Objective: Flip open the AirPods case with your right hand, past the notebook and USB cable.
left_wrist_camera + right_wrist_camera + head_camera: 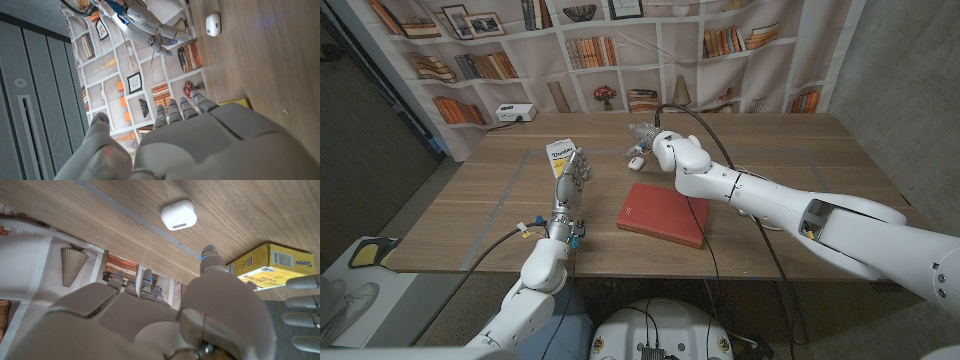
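Two hands are seen over the table, neither holding anything. The right hand [642,138] is reached past the red notebook [662,213] toward the far side, fingers apart and hovering nr the AirPods case [636,161], which is lying shut on the wood just beside the fingertips; probably positioned for a flip of the lid, not yet touched. The left hand [571,177] is kept upright on the robot's left, fingers apart & empty, likely parked out of the way, w/ a yellow box [560,155] just behind it.

In the right wrist view the case [178,215] is shown clearly, lid seam incl., apart from the fingers. No USB cable can be made out.
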Tool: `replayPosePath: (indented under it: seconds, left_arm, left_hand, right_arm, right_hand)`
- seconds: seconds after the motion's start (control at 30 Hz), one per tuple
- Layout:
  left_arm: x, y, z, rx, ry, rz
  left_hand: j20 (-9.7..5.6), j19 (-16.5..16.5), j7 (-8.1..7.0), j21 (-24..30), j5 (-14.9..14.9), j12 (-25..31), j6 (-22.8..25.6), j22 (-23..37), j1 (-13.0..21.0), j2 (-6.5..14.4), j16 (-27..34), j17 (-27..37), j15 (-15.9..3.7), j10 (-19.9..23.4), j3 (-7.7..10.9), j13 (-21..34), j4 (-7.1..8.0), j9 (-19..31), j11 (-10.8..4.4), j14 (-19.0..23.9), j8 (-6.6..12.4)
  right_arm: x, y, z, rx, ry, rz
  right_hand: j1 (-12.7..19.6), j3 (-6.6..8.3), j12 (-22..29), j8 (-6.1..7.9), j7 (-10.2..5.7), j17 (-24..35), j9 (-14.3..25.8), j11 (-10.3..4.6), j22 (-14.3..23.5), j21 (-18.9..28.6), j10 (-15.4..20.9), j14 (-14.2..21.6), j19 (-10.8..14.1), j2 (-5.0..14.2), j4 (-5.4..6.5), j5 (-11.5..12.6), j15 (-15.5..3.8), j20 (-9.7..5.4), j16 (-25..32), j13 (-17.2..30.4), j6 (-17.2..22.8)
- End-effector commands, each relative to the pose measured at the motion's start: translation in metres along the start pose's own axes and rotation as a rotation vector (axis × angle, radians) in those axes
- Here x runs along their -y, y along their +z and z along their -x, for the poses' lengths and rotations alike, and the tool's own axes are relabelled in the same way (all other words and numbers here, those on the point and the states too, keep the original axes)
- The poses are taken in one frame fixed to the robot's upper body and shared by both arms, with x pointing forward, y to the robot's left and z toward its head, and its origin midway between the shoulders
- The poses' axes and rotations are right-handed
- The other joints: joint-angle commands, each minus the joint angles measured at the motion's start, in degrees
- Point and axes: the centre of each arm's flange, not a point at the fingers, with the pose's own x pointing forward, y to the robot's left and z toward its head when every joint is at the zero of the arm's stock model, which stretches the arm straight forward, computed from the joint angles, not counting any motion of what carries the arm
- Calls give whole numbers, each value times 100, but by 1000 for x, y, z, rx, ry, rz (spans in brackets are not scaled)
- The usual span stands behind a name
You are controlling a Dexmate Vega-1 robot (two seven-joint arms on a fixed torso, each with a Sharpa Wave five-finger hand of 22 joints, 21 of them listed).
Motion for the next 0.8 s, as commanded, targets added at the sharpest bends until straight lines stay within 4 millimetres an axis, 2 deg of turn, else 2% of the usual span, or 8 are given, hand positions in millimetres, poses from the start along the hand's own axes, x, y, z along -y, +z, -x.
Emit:
replayPosePath:
  seconds: [0.03,0.3,0.47,0.8]
  left_arm:
    - [3,2,4,3,-4,-3]
    - [6,2,6,2,-2,-2]
    - [7,4,6,2,-6,-9]
    - [11,2,5,-5,-10,-6]
  left_hand:
    - [-19,-6,7,-29,-24,29,4,10,73,22,-3,12,-26,75,4,-6,-42,18,5,6,50]
    - [-18,-7,16,-30,-26,37,26,10,80,27,-3,12,-28,103,5,-5,-44,18,1,12,61]
    - [-24,-2,12,-28,-27,34,49,10,82,27,-2,12,-26,102,4,-5,-44,18,2,16,70]
    - [-22,0,15,-27,-30,43,79,10,85,24,-2,13,-21,131,0,-5,-45,18,2,21,80]
  right_arm:
    - [-3,-2,-5,-13,22,3]
    - [-5,-2,-8,-17,51,20]
    - [-7,-4,-11,-20,61,18]
    - [-10,-5,-15,-25,80,31]
  right_hand:
    - [26,0,54,16,9,14,14,16,5,26,-17,-645,-9,-20,14,13,-31,31,12,35,-1766]
    - [8,1,66,19,2,19,13,-7,6,26,-142,-691,-14,-11,34,15,-42,30,-1,105,-1752]
    - [-38,-11,103,22,-45,24,12,-44,6,32,-135,-695,0,-4,65,8,-94,24,4,144,-1738]
    - [-116,-38,188,25,-23,32,10,-67,6,39,-68,-637,23,-10,104,-9,-111,23,34,212,-1716]
